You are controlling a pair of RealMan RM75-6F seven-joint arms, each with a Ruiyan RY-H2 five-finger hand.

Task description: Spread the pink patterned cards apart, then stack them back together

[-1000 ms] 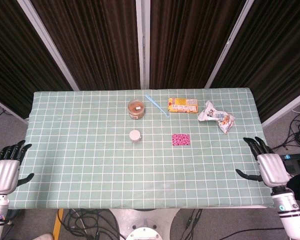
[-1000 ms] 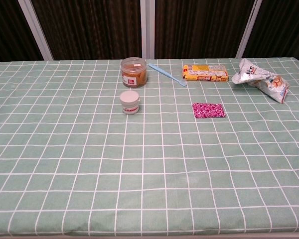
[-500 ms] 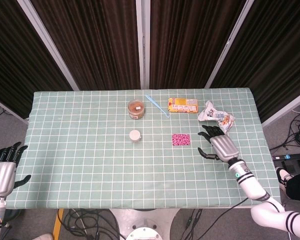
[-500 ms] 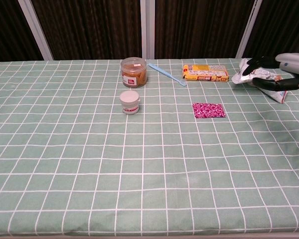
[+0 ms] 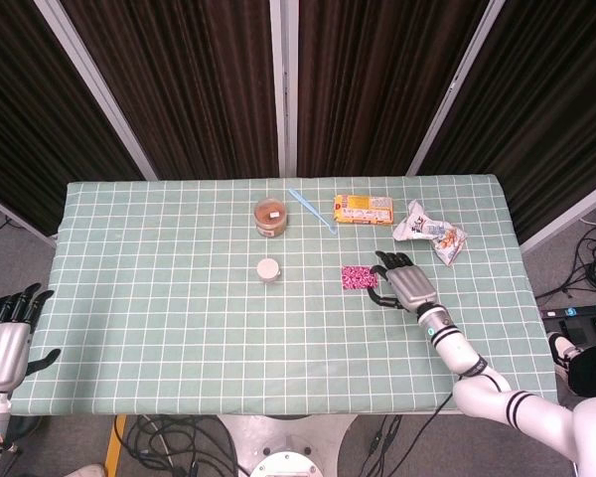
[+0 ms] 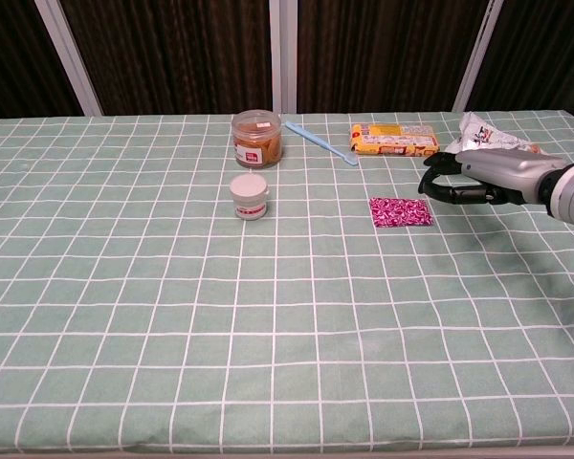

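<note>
Pink patterned cards (image 5: 359,278) — one neat stack, flat on the green checked cloth (image 5: 179,318), right of the small white jar (image 5: 268,269). Right hand (image 5: 401,280) just beside, fingers apart, holding nothing — seemingly poised to spread them. Left hand (image 5: 8,338) off-table, open, idle.

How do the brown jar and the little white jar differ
The brown jar is larger, see-through and brown inside; the little white jar is smaller and opaque white with a red band. The brown jar stands farther back beside the blue stick; the white jar stands nearer, directly in front of it. Both are upright, round and lidded.
</note>
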